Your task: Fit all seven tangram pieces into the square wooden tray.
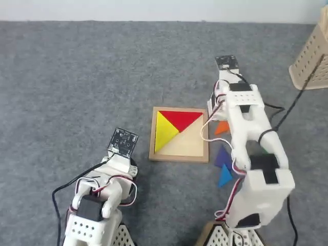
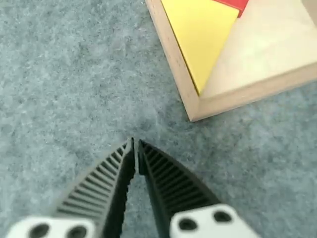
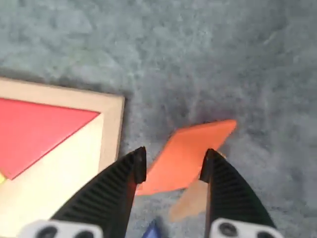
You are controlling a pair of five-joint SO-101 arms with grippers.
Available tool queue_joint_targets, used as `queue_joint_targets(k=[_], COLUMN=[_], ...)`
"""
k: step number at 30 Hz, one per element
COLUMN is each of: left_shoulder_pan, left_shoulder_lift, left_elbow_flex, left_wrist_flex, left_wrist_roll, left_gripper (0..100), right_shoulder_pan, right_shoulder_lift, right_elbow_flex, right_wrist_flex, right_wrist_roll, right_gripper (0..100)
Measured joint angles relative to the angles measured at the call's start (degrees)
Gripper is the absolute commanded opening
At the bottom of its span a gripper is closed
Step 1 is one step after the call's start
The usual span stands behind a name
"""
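Right tool (image 3: pixel 174 154) half-open — straddling orange piece (image 3: pixel 195 141)

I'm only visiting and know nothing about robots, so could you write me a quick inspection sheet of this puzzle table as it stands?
Surface: grey carpet.
Job's things: wooden tray holds a red triangle and a yellow triangle; an orange piece, purple piece and blue piece lie outside it on the carpet.
Clutter: nothing seen.
Grippers: left gripper shut, above bare carpet near a tray corner; right gripper open, fingers either side of the orange piece, contact unclear.
Cables: red, white and black wires run along both arms; a black cable crosses the carpet.
Surroundings: a beige perforated container at the edge; a pale wall behind.
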Motion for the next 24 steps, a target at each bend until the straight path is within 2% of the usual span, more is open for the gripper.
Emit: queue_joint_targets(k=[6, 13, 20, 24], left_shoulder_pan=[0.0, 0.0, 0.0, 0.0], left_shoulder_lift=[0.0, 0.0, 0.0, 0.0], left_elbow_flex=[0.0, 0.0, 0.0, 0.0], left_wrist_flex=[0.0, 0.0, 0.0, 0.0], left_wrist_roll=[0.0, 0.0, 0.0, 0.0], left_gripper=[1, 1, 1, 1], right_shoulder_pan=[1.9, 2.1, 4.1, 4.0], right_shoulder_lift=[6.4, 7.3, 9.8, 9.9], right_elbow_flex=[-7.1, -8.6, -12.0, -12.4], right_wrist_flex=[1.7, 2.5, 10.8, 12.0], right_wrist_roll=[-0.4, -0.3, 11.5, 14.0], right_gripper=[19.5, 19.5, 19.9, 19.5])
